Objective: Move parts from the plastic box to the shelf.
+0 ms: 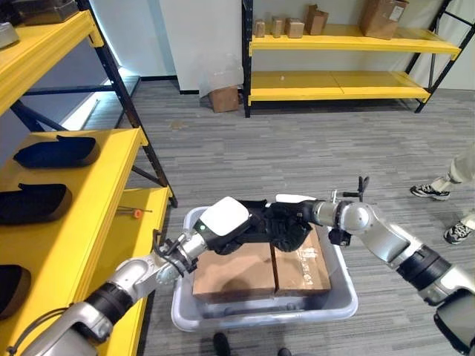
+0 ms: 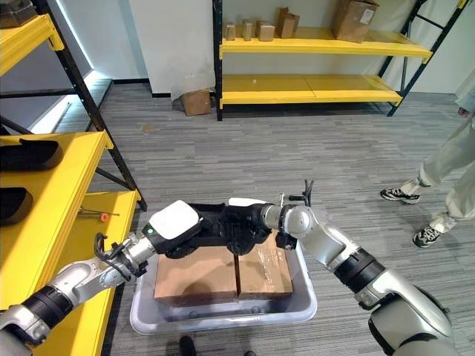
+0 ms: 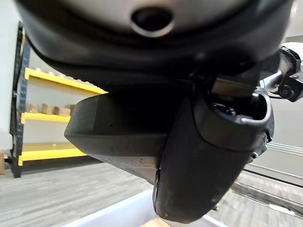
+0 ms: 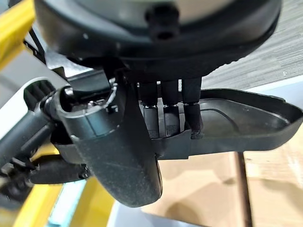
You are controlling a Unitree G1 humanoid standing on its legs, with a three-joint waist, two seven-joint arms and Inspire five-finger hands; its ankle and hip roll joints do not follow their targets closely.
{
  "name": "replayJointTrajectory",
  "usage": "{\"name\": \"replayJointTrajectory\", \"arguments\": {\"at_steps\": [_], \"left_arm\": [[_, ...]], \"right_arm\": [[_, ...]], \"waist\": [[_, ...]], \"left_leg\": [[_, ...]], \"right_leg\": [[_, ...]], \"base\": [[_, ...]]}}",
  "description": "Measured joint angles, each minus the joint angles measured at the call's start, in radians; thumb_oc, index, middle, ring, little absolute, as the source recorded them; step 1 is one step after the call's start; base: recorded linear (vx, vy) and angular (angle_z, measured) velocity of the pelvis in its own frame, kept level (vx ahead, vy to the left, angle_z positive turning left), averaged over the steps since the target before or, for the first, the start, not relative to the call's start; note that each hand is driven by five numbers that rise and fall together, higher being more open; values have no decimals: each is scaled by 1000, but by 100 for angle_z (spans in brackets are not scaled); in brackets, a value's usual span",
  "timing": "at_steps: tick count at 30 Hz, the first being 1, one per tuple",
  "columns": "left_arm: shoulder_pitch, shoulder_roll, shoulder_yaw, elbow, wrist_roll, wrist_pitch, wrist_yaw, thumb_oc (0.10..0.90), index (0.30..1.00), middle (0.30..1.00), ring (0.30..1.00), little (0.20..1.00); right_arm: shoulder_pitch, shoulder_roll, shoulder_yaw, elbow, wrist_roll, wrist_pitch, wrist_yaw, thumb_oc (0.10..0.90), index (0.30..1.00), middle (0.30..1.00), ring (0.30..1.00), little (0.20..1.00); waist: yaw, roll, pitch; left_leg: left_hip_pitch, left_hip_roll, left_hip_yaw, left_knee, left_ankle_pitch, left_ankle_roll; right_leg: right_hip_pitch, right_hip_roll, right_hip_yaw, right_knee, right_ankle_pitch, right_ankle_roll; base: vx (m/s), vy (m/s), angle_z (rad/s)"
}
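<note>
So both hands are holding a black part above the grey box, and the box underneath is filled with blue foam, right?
Not foam. In the left eye view the box holds brown cardboard. Both the left hand and right hand do hold the black part above it.

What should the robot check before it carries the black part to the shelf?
1. Right hand fingers curled over the black part: ok.
2. Left hand holds the part: ok.
3. Part lifted above the cardboard boxes in the plastic box: ok.
4. Room on the yellow shelf beside other black parts: ok.
5. Person away from the shelf: ok.
</note>
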Motion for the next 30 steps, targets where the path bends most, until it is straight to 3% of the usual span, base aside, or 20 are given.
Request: {"name": "replayJointTrajectory", "arguments": {"at_steps": [5,6,7,11,18,20,24,30], "left_arm": [[2,2,5,0,-19,6,-1,400,300,300,300,300],[4,2,5,0,-23,6,-1,400,300,300,300,300],[5,5,5,0,-24,6,-1,400,300,300,300,300],[24,-4,5,-3,-34,6,-2,400,300,300,300,300],[67,-25,-12,-5,-32,-8,-16,400,300,300,300,300],[77,-31,-23,-8,-31,-31,-31,400,300,300,300,300],[97,-33,-56,-34,-26,-66,-32,400,300,300,300,300],[100,-37,-56,-40,-24,-66,-32,400,300,300,300,300]], "right_arm": [[1,5,-12,-3,48,47,-9,400,300,300,300,300],[1,5,-12,-3,56,52,-9,606,588,588,588,588],[3,5,-14,-5,57,57,-9,900,1000,1000,1000,1000],[38,27,-88,-15,58,101,-16,900,1000,1000,1000,1000],[38,33,-141,-14,2,103,-32,900,1000,1000,1000,1000],[38,32,-151,-13,-47,87,-30,900,1000,1000,1000,1000],[37,-20,-156,-10,-116,-22,6,900,1000,1000,1000,1000],[39,-39,-149,-49,-117,-65,-12,900,1000,1000,1000,1000]], "waist": [[-1,0,0],[-1,0,0],[-2,0,0],[-5,0,0],[-8,0,0],[-8,0,0],[-9,0,0],[-17,0,0]], "left_leg": [[11,0,-1,-1,-1,1],[11,0,-1,-3,-1,1],[11,0,-1,-4,-2,1],[11,-1,1,-4,-6,3],[11,-1,3,-4,-6,2],[11,-1,3,-4,-6,2],[10,0,4,-4,-6,1],[10,0,4,-4,-7,0]], "right_leg": [[10,0,-2,0,0,0],[10,0,-2,0,0,0],[10,0,-2,0,0,0],[8,-2,1,-1,0,0],[8,-1,2,0,0,0],[8,-1,2,0,0,0],[4,-1,4,0,0,0],[3,-1,5,-1,0,0]], "base": [[0,0,0],[5,32,0],[0,0,0],[0,0,0],[0,0,0],[0,0,0],[-31,-1,-1],[-7,0,0]]}}
